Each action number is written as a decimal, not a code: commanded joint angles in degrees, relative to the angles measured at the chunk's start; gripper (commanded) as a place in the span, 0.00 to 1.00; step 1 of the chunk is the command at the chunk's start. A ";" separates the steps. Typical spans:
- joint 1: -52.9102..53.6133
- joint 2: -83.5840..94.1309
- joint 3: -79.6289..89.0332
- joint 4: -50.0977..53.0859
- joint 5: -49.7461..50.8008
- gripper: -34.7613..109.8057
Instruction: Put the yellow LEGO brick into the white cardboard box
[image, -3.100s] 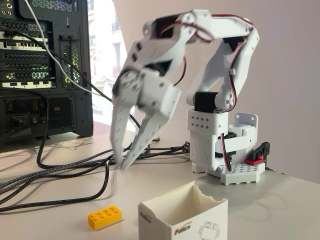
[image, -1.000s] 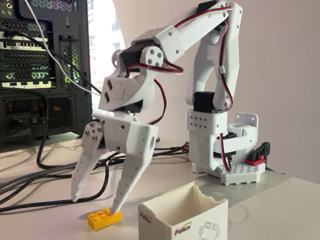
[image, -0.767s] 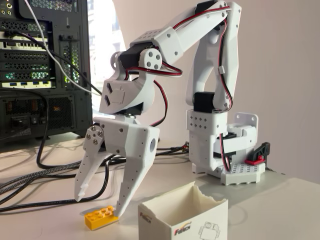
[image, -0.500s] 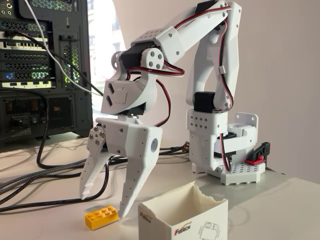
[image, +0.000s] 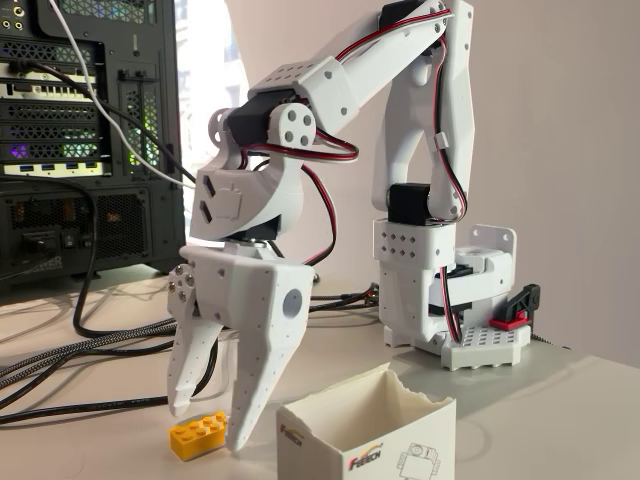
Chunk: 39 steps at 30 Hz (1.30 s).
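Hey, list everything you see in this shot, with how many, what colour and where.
brick: one, orange-yellow, on the table at lower left, by the gripper's tips
box: one, white with a red-and-black logo, open top, front centre, right of the brick
table: one, off-white, under everything
computer case: one, black, back left
cables: several, black and grey, trailing from the case across the table
baseplate: one, white studded, with a red piece on it, by the arm's base at right
arm: one, white with red and black wires, base at centre right
gripper: one, white, pointing down, jaws apart around the brick
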 joint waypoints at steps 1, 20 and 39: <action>-0.35 0.26 -5.10 0.35 1.41 0.35; 0.35 2.20 -5.71 0.44 -3.87 0.18; -4.57 22.85 -13.71 16.00 -21.45 0.18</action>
